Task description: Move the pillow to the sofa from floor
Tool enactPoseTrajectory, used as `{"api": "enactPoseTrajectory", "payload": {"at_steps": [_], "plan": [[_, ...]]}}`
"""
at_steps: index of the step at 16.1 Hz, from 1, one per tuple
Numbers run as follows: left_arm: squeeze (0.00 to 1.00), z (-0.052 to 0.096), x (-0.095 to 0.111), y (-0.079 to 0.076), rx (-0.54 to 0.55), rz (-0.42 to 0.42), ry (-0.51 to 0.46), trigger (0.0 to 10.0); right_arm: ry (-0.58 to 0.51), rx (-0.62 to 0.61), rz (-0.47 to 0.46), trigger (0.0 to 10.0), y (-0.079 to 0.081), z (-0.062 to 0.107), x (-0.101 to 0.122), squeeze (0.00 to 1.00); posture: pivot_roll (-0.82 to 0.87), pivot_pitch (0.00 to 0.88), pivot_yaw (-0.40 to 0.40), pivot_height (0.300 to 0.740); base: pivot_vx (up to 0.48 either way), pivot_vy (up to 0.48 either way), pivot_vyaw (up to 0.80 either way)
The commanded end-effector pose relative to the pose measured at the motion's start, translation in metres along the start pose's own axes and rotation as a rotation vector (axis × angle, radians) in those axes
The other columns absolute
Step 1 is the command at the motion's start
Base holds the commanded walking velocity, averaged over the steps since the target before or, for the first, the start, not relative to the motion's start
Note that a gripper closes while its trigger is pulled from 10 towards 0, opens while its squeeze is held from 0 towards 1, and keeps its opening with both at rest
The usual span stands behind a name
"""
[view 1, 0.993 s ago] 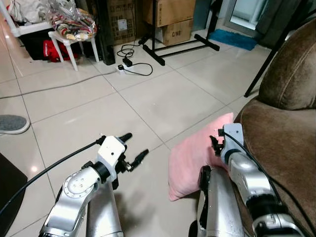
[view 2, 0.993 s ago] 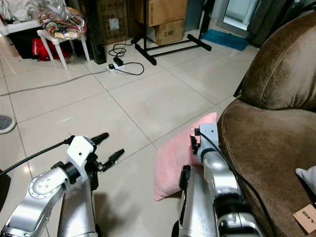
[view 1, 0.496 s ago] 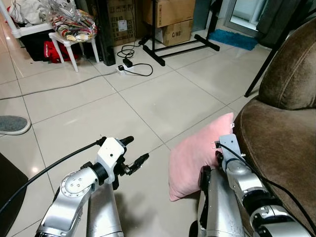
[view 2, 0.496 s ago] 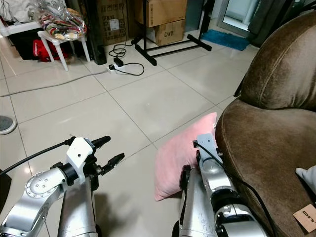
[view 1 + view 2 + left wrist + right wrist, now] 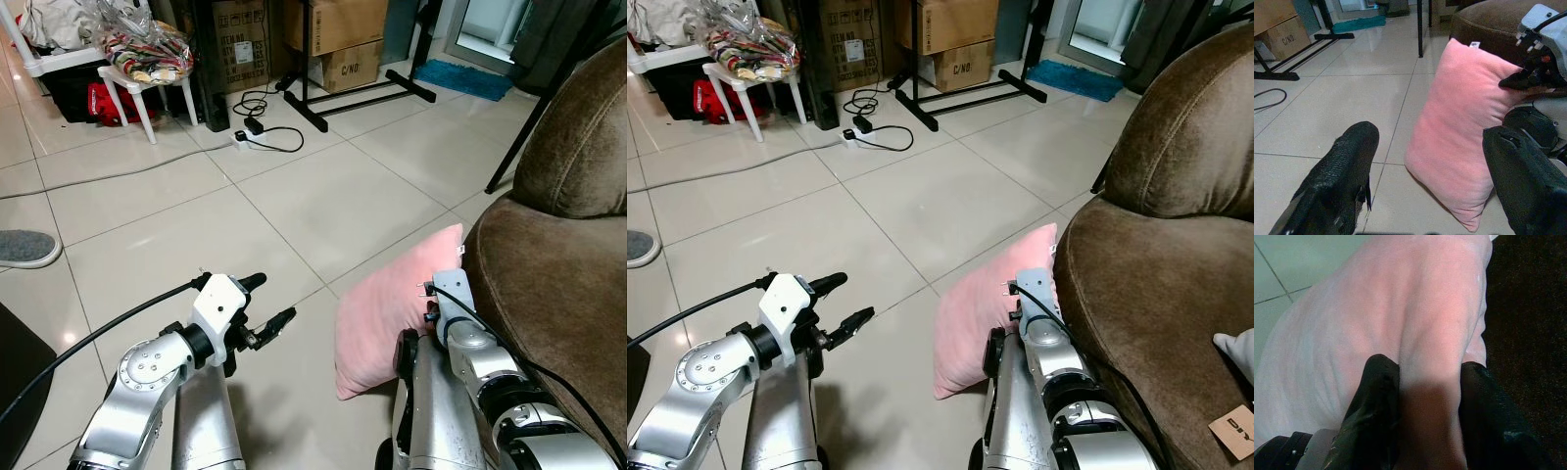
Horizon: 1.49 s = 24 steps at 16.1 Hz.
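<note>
Right gripper (image 5: 1427, 382) apparently pinching pink pillow (image 5: 387, 308), leaning on sofa (image 5: 558, 264)

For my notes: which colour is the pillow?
Plain pink pillow; the left wrist view shows it best.

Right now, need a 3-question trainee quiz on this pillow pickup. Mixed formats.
1. True or false: the pink pillow lies flat on the brown sofa seat.
2. Which tool pinches a fold of the pillow: A) left tool B) right tool C) both?
3. Fill in: the pillow stands on the tiled ____, leaning against the sofa front.

Key:
1. False. It stands on edge on the floor.
2. B. The right wrist view shows fabric bunched between its fingers; the left tool hangs open, apart from the pillow.
3. floor
</note>
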<state>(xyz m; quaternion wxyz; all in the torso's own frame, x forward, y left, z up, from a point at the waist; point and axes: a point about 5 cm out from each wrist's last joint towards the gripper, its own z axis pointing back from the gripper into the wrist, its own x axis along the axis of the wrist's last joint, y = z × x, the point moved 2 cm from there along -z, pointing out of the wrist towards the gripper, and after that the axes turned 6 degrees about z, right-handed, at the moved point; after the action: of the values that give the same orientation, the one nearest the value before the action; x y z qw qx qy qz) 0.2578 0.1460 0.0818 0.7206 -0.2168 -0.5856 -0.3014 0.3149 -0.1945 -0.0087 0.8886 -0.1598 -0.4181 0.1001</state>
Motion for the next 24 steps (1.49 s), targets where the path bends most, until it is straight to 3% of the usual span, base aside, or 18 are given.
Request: {"api": "enactPoseTrajectory", "payload": {"at_steps": [1, 7, 10, 17, 20, 21, 23, 24], "plan": [[0.0, 0.001, 0.003, 0.0, -0.007, -0.002, 0.0, 10.0, 0.0, 0.019, -0.008, 0.0, 0.004, 0.0, 0.001, 0.0, 0.05, 0.011, 0.003, 0.395, 0.0, 0.0, 0.0], [0.0, 0.001, 0.001, -0.001, -0.015, 0.014, 0.009, 10.0, -0.026, 0.041, 0.001, 0.0, 0.009, -0.001, 0.007, 0.0, 0.05, 0.016, 0.001, 0.395, 0.0, 0.0, 0.0], [0.0, 0.005, -0.007, -0.006, -0.078, 0.073, 0.082, 10.0, -0.037, 0.055, 0.002, 0.0, 0.012, 0.0, 0.009, 0.0, 0.04, 0.013, 0.0, 0.395, 0.0, 0.0, 0.0], [0.0, 0.004, -0.006, -0.005, -0.079, 0.077, 0.091, 10.0, -0.072, 0.094, 0.018, 0.0, 0.018, 0.0, 0.018, 0.0, 0.04, 0.008, -0.007, 0.395, 0.0, 0.0, 0.0], [0.0, 0.004, -0.007, -0.004, -0.067, 0.074, 0.089, 10.0, -0.169, 0.183, -0.029, 0.0, 0.031, 0.004, 0.033, 0.0, 0.04, 0.008, -0.007, 0.395, 0.0, 0.0, 0.0], [0.0, 0.006, -0.006, -0.001, -0.039, 0.062, 0.079, 10.0, -0.337, 0.336, -0.084, 0.0, 0.048, 0.016, 0.06, 0.0, 0.04, 0.006, -0.009, 0.395, 0.0, 0.0, 0.0], [0.0, 0.008, -0.006, 0.001, -0.012, 0.053, 0.07, 10.0, -0.474, 0.438, -0.124, 0.0, 0.057, 0.031, 0.081, 0.0, 0.04, 0.004, -0.013, 0.395, 0.0, 0.0, 0.0], [0.0, 0.008, -0.006, 0.001, -0.012, 0.053, 0.07, 10.0, -0.474, 0.438, -0.124, 0.0, 0.057, 0.031, 0.081, 0.0, 0.04, 0.004, -0.013, 0.395, 0.0, 0.0, 0.0]]}}
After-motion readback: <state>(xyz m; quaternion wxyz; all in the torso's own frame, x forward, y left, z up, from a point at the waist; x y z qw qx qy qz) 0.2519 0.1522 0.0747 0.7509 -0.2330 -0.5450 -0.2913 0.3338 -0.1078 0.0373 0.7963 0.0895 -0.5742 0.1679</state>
